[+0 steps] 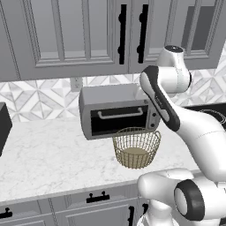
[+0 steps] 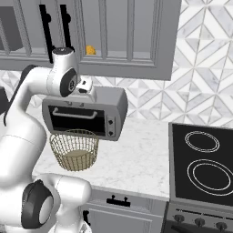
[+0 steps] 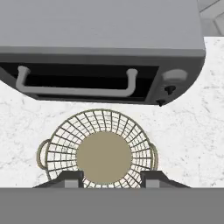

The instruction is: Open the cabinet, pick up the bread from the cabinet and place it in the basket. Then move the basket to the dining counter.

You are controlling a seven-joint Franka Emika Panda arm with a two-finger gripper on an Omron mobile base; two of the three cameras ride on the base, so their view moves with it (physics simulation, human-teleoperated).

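Directly beneath our pincer (image 3: 112, 178) sits the basket (image 3: 98, 151), its beige base showing bare through the mesh, so no bread has been placed in it. Our two dark fingertips (image 3: 70, 178) stand apart at the near rim with nothing between them, and we read the pincer as released and empty. Just beyond the basket, farther out from the pincer, the toaster oven (image 3: 100, 48) stands on the marble countertop (image 3: 192, 131), its door shut and its pale handle across the front. Above the pincer and behind it, the cabinet (image 1: 79, 31) hangs with its doors closed, the two long black bar handles (image 1: 122, 33) side by side at the seam. In the right base view we glimpse the bread (image 2: 90, 50) as a small orange lump behind the door's pane, up and to the pincer's right. We judge that we are at the very first step: the cabinet is not yet open and nothing is picked. The next move calls for lifting the hand away from the basket, turning it toward the door that covers the bread, closing on that door's bar handle, and swinging it wide enough for the arm to reach the shelf without clipping the toaster oven.
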